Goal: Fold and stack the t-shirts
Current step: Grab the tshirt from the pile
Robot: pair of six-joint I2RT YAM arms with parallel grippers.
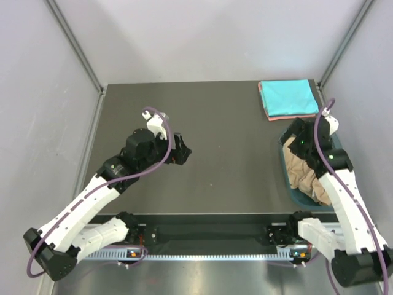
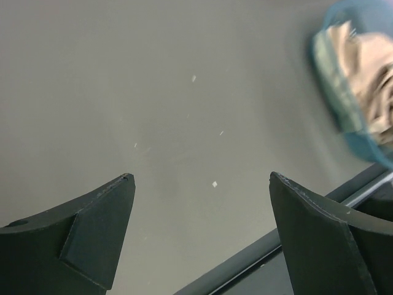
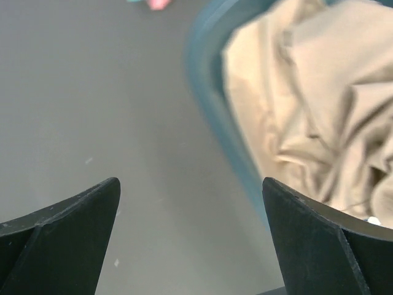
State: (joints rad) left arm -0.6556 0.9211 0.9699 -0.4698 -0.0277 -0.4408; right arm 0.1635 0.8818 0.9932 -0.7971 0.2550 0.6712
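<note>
Tan shirt [image 1: 301,172] in tub [image 3: 212,104]; turq shirt [image 1: 288,97] folded, pink shirt [image 1: 262,101] prob beneath

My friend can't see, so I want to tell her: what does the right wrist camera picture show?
A crumpled tan t-shirt lies in a teal tub at the upper right, on a dark grey table. At the bottom, the right gripper shows black jaws wide apart, holding nothing.

dark teal plastic tub [image 1: 298,198] at the right edge of a dark grey table [image 1: 233,147], pale walls [image 1: 215,37] around
</note>
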